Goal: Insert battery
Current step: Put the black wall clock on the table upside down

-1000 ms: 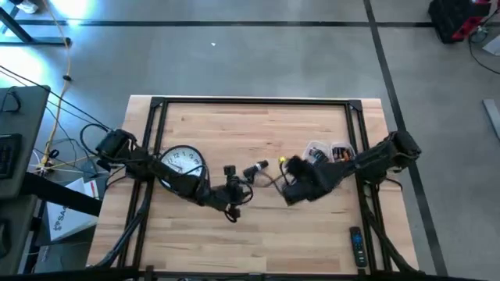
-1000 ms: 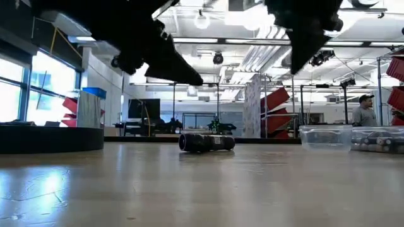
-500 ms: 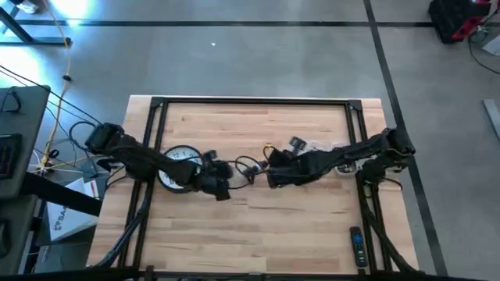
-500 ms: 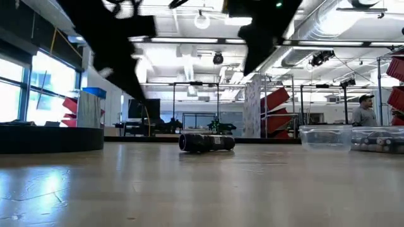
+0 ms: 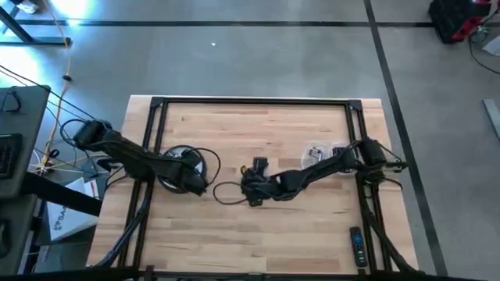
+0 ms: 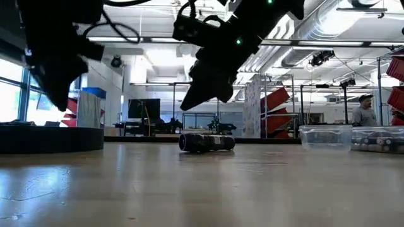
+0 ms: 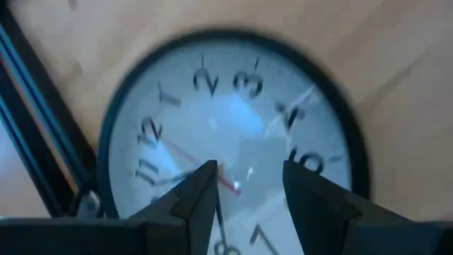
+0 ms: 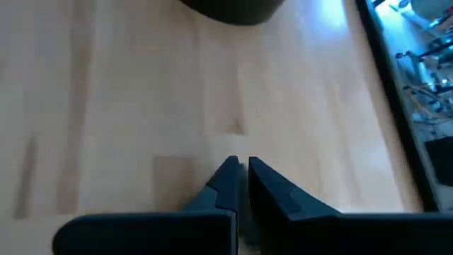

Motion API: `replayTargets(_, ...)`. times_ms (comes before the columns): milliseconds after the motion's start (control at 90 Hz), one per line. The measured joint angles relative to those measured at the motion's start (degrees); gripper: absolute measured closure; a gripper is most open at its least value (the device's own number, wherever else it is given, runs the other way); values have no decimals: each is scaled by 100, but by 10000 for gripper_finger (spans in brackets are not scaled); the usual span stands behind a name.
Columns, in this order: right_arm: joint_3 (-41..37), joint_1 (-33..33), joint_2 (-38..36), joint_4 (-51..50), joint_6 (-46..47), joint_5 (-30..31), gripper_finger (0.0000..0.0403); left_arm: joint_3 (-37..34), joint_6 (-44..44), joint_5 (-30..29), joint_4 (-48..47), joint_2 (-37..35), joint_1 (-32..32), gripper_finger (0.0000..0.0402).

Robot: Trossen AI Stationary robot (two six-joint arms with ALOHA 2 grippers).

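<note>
**Spotter:** What do you have, starting at the clock?

**Me:** The clock lies face up at the left of the tabletop. My left gripper hovers right over its dial, jaws apart, nothing between them. Just right of the clock my arms' own cables loop above the wood. Further right lies a dark cylinder, and my right gripper hangs close by it, jaws pressed almost together on nothing.

**Spotter:** And the battery?

**Me:** I cannot make one out. My guess is that it sits in the clear tubs, well right of the clock, by the right arm's base. Neither gripper holds one. A remote lies further right than that, near the front edge, out of play.

**Spotter:** What worries you from here?

**Me:** Three things.
- **The dial:** the left jaws are open over the glass. If I drop straight down, the tips strike or scrape it.
- **The clock's back:** I judge the compartment is underneath. Turning the clock over with a poor hold on its rim could let it slip or skid off the left edge.
- **The cables:** they hang from my arms and move with them, so a low sweep could snag them.

**Spotter:** And the cylinder?

**Me:** It looks free to roll. A nudge from the right arm could send it towards the clock.
</note>
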Motion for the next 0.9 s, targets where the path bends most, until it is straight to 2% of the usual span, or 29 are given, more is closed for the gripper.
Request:
replayTargets(100,0,144,7,-6,382,4,403,-93,44,181,212,54,-40,259)
replayTargets(211,0,295,7,31,745,-15,403,-93,503,249,829,100,-127,259)
replayTargets(367,0,484,16,171,1093,-439,403,-91,893,653,1343,382,-166,259)
replayTargets(567,0,726,22,503,1335,-467,403,39,1384,699,1348,601,-226,259)
replayTargets(811,0,795,22,730,1662,-431,403,340,2597,860,2373,601,-530,259)
replayTargets(900,0,795,22,734,1701,-429,403,405,2625,717,2156,558,-548,259)
